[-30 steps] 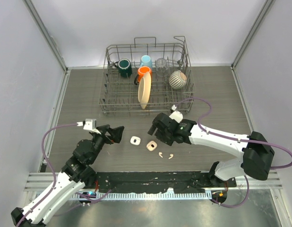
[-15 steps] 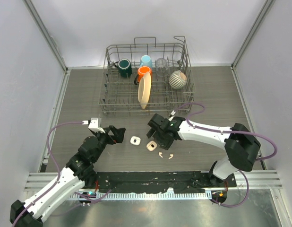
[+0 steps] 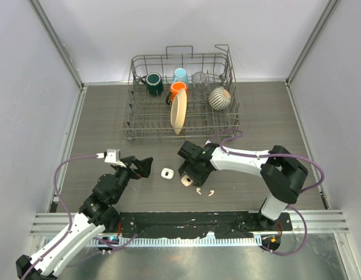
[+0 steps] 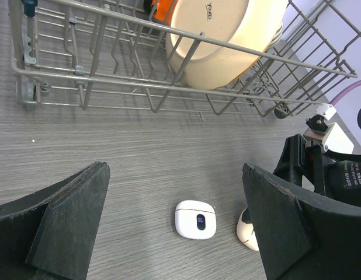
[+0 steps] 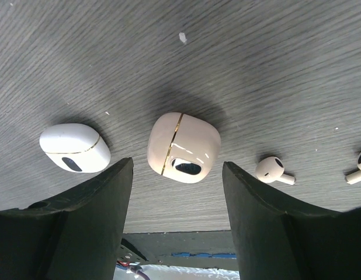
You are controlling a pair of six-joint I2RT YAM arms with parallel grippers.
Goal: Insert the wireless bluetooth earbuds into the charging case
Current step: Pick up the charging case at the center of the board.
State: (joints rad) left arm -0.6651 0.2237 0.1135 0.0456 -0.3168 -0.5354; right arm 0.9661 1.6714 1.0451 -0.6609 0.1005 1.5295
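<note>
**Black fingers of the right pincer (image 5: 177,164) straddle the pink case (image 5: 183,147); earbuds lie loose at four o'clock**

The right pincer stands apart, with one finger (image 5: 81,227) on each side of the pink case. A strip of grey wood-grain table (image 5: 256,70) shows between each pad and the case's sides, so neither pad touches it. The case lies flat with its lid shut, a thin gold seam and a dark oval on its face.

In the right wrist view the nearer earbud (image 5: 273,170) lies at four o'clock from the pink case, just outside the three o'clock finger. The farther earbud (image 5: 358,169) lies past it, cut by the frame's edge. Both rest bare on the table, in no case. At nine o'clock, outside the other finger, lies the white case (image 5: 74,148), also shut.

From above, the two earbuds lie near each other at about five o'clock from the right pincer, and the white case is at nine o'clock. Beyond the white case, again at nine o'clock, the left pincer (image 3: 147,166) is spread wide and holds nothing. In its own wrist view the white case lies on the table ahead, between the two fingers.

At twelve o'clock, well apart, the wire dish rack (image 3: 139,131) holds a cream bowl (image 3: 179,114) on edge and several mugs.
</note>
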